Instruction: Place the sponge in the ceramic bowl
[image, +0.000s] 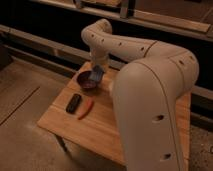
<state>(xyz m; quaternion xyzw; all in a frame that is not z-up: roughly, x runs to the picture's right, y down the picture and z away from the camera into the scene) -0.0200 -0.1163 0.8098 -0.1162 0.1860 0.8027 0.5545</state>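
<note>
The ceramic bowl (85, 80), small, round and dark with a reddish-purple inside, stands at the far left part of the wooden table (105, 125). A blue-grey sponge (98, 75) hangs tilted over the bowl's right rim. My gripper (98, 69) reaches down from the white arm (115, 45) and is shut on the sponge from above. I cannot tell how high the sponge's lower end is, or whether it touches the bowl.
A flat black object (73, 103) and an orange-red elongated object (85, 108) lie side by side on the table in front of the bowl. My arm's large white body (150, 105) covers the table's right part. Dark rails run behind the table.
</note>
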